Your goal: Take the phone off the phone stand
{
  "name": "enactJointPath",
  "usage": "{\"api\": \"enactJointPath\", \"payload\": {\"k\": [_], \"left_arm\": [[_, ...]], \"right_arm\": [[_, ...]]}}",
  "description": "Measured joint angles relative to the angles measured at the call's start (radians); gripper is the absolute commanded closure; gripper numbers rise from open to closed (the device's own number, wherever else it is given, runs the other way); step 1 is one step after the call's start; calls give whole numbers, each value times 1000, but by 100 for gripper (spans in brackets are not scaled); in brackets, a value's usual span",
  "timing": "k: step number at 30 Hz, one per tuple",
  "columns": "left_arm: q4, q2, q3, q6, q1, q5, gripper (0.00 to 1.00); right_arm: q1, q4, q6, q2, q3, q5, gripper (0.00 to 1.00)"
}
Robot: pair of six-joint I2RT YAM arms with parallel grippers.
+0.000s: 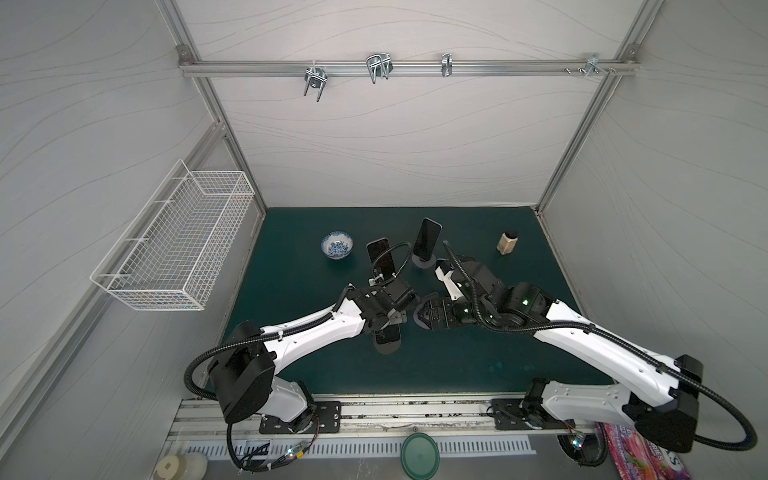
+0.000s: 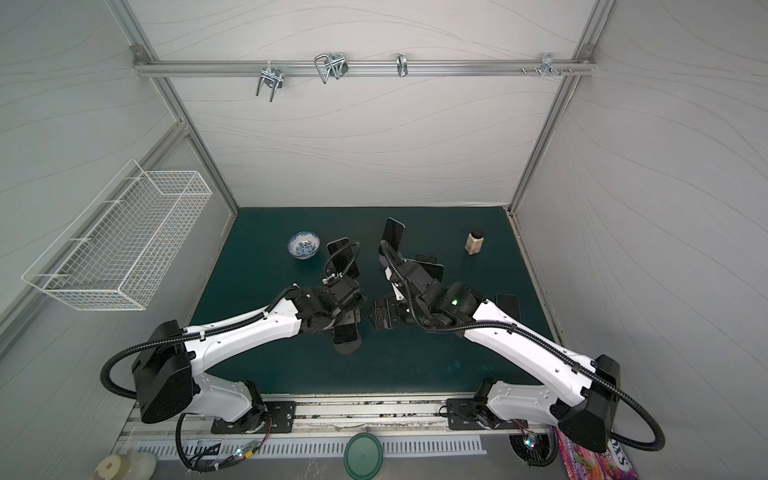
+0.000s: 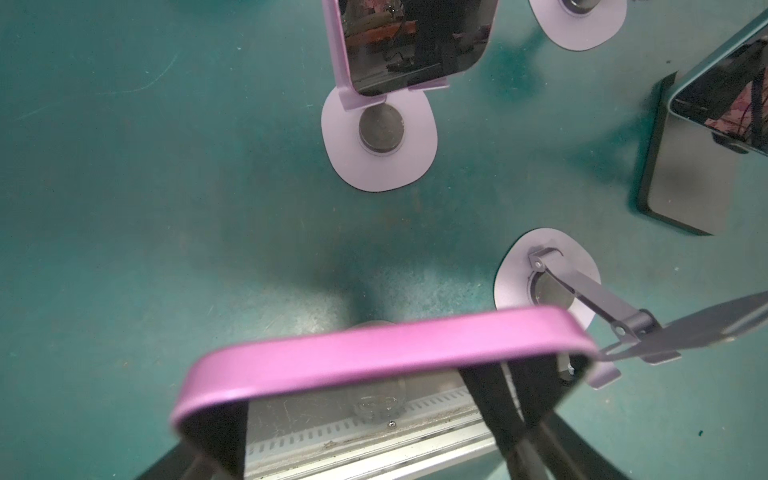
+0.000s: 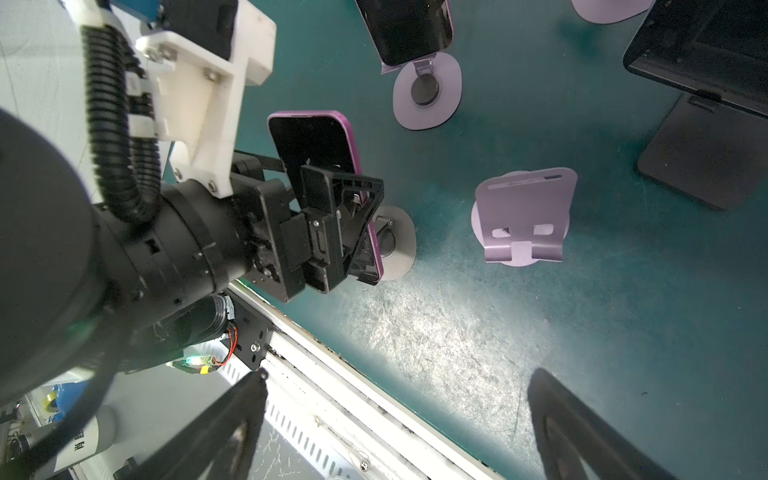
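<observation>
Now, phone (image 4: 316, 137) pinched by left fingers (image 4: 332, 208), right fingers (image 4: 232, 424) spread empty: a straight lift off the stand (image 4: 399, 241) is advised.

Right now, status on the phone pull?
Left gripper shut on phone; right gripper open, empty. Phone low over its stand, seating unclear. Nearby empty stand apart, not blocking.
</observation>
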Motion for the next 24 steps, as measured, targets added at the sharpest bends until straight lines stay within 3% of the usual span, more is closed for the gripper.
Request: {"api": "enactJointPath", "payload": {"k": [24], "left_arm": [[14,10,0,12,0,19,25]], "right_arm": [[0,0,0,0,0,0,1]]}}
